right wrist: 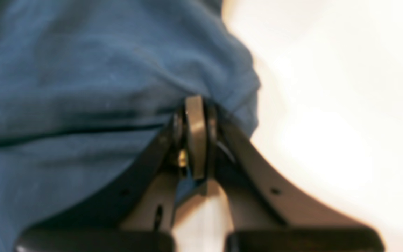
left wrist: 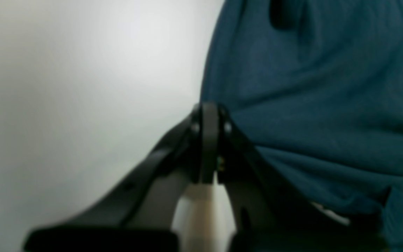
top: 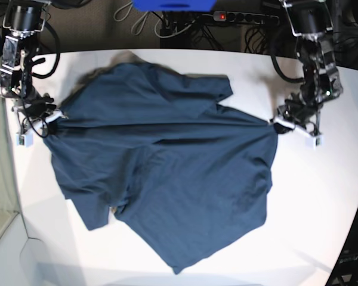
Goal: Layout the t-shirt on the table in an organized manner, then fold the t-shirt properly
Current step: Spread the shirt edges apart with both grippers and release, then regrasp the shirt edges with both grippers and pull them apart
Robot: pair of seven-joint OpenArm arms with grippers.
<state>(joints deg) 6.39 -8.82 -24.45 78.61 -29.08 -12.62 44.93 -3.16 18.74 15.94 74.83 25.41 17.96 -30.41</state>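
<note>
Left gripper (left wrist: pixel 209 115): jaws together, pinched on the t-shirt (top: pixel 167 167) at its edge; the left wrist view shows cloth bunched against the closed tips. Right gripper (right wrist: pixel 195 105): jaws likewise together, clamped on a gathered fold at the opposite edge of the t-shirt.

In the base view the t-shirt lies on the table (top: pixel 322 196), drawn taut in a line between the two grippers, the rest of it spread unevenly below that line and a flap folded over above it. One sleeve lies doubled on the body.

Risks, as judged:
- Both holds look shallow, near the hem. Further outward pull could slip the cloth from either pinch, dropping that side into a heap.
- Uneven tension could skew the t-shirt and set creases.
- Lifting without clearing the folded flap would likely trap it beneath the body.
- The lower corner sits near the table's curved edge; dragging that way could hang it over.
</note>
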